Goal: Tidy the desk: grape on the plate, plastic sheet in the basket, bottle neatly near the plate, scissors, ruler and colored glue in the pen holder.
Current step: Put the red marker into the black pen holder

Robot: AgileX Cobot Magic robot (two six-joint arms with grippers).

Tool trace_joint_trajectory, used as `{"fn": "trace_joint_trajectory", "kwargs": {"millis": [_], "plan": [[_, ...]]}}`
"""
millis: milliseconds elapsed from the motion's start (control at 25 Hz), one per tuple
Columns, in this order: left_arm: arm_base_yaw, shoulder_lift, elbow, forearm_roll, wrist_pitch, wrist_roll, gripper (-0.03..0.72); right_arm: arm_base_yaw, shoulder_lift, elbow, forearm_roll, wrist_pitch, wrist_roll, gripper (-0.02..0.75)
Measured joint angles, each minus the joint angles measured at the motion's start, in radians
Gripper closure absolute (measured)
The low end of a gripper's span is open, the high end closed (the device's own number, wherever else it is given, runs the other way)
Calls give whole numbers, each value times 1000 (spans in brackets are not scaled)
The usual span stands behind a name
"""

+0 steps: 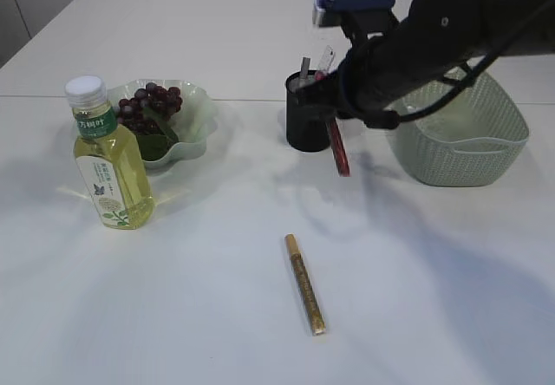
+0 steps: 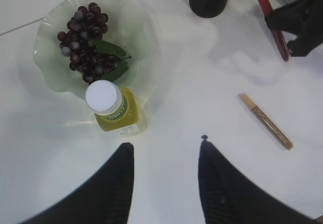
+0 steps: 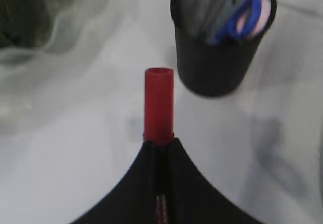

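Nearest me, a gold glue pen (image 1: pixel 305 283) lies flat on the table at about 6 o'clock from the pen holder (image 1: pixel 308 113), untouched, while my left gripper (image 2: pixel 164 151) hangs with its jaws apart above the bottle (image 2: pixel 113 109), which stands touching the plate (image 2: pixel 46 67) holding the grapes (image 2: pixel 86 40). Farther back, my right gripper (image 3: pixel 159 146) is clamped on a red glue pen (image 3: pixel 159 103) just at 5 o'clock of the holder, which already contains the scissors (image 3: pixel 242 17). To finish this step well, I judge I should bring the pen upright over the holder's mouth, lower it clear of the scissor handles, then release.
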Motion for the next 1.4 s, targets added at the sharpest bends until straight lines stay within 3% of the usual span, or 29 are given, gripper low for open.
{"fn": "trace_joint_trajectory", "kwargs": {"millis": [360, 920, 1400], "plan": [[0, 0, 0, 4, 0, 0, 379, -7, 93, -237, -42, -133, 0, 720], [0, 1, 0, 5, 0, 0, 379, -55, 188, -258, -44, -478, 0, 720], [0, 18, 0, 12, 0, 0, 379, -65, 287, -352, -44, -506, 0, 720]]}}
